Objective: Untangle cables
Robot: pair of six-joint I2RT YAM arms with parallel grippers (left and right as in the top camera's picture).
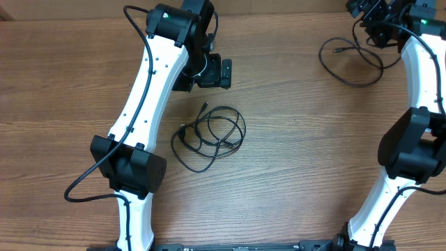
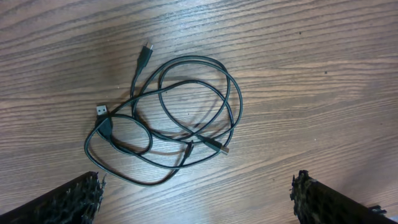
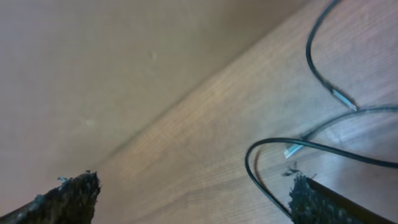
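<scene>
Overhead view of a wooden tabletop (image 1: 293, 174). At its centre lies a coiled bundle of thin black cables (image 1: 212, 136), with two plug ends pointing toward 11 o'clock. The white left arm (image 1: 150, 90) rises from 7 o'clock. Its left gripper (image 1: 217, 73) sits at 12 o'clock of the bundle, apart from it. At 2 o'clock a separate cable loop (image 1: 355, 53) lies by the right gripper (image 1: 373, 24); whether they touch is unclear.

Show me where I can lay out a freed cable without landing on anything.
Widest bare wood: between the tangled bundle and the right arm, nearer than the separate cable loop. The strip left of the left arm is free. Crowded: around the bundle near the left gripper, and the far right corner by the loop.
</scene>
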